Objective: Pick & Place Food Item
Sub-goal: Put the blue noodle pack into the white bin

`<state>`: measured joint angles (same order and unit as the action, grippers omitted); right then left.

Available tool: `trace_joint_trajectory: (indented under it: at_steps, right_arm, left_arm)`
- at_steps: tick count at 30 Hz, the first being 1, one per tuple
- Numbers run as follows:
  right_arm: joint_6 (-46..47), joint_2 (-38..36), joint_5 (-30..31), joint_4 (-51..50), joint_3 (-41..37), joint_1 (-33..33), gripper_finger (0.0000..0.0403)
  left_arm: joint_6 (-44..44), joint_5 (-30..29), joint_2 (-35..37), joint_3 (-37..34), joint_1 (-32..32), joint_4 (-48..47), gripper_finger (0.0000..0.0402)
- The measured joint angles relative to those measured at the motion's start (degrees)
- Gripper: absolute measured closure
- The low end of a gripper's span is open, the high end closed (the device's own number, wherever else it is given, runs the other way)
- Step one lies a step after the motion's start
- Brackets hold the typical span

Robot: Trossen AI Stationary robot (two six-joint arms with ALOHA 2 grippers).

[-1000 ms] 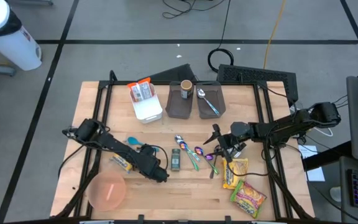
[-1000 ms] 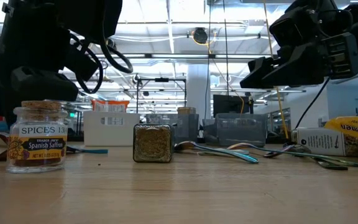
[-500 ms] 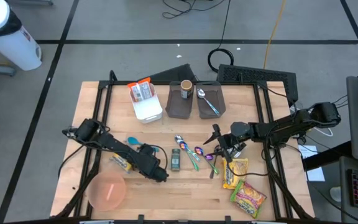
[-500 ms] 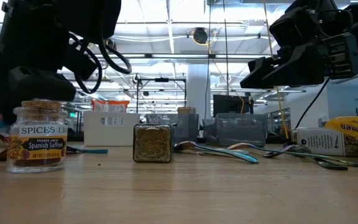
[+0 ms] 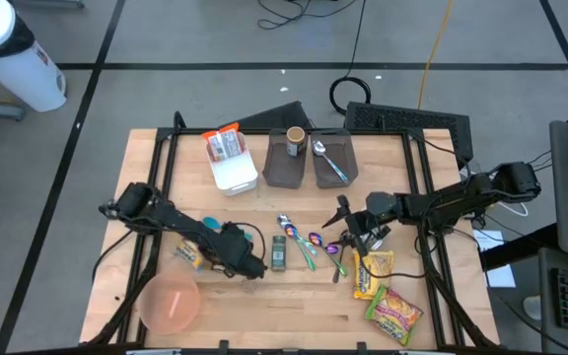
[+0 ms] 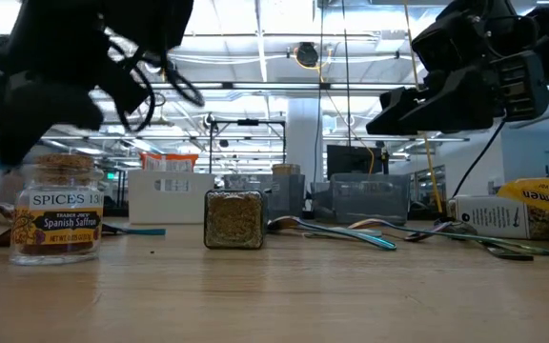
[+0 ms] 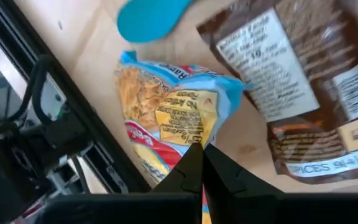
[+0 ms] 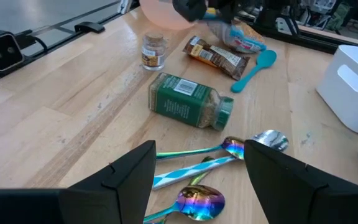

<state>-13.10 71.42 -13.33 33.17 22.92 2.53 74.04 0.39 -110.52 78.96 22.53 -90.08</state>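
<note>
Saffron jar [image 6: 57, 208] at table's [image 5: 294, 306] front left, herb jar [image 5: 279, 252] lying right of it, spoons [image 5: 309, 245] right again. Noodle packets [image 5: 383, 291] front right. Bowl [image 5: 172, 303] front-left corner. Bins [image 5: 309, 158] and white box [image 5: 233, 170] behind. Snack bag [image 7: 173, 124] seems beside a brown packet [image 7: 303, 93].

Table [image 5: 294, 311]: matt light wood planks. Spoons [image 8: 194, 202]: glossy iridescent metal. Spice jar [image 6: 56, 211]: clear glass, cork lid. Noodle packet [image 7: 173, 115]: shiny crinkled plastic film. Bowl [image 5: 171, 304]: smooth pink plastic.

wooden table [image 5: 294, 306] carries pink bowl [image 5: 171, 302], spice jars [image 5: 278, 252], spoons [image 5: 299, 237], snack packets [image 5: 394, 314].
</note>
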Motion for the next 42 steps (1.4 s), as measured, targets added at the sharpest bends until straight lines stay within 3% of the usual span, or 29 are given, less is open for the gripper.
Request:
trace_joint_trajectory:
  at_steps: [11, 32, 42]
  right_arm:
    - [0.55, 0.0, -0.02, 0.02, 0.0, -0.69, 0.0165]
    - [0.49, 0.0, 1.68, 2.16, 0.0, -0.69, 0.0165]
    - [0.59, 0.0, 4.49, 2.16, 0.0, -0.69, 0.0165]
  left_arm:
    - [-1.42, -6.92, 8.82, 0.02, -3.32, 0.04, 0.04]
    - [-21.67, -15.53, 23.52, 0.21, -15.22, -0.06, 0.0401]
    - [-31.91, -21.94, 24.46, 11.88, -20.35, 0.13, 0.0401]
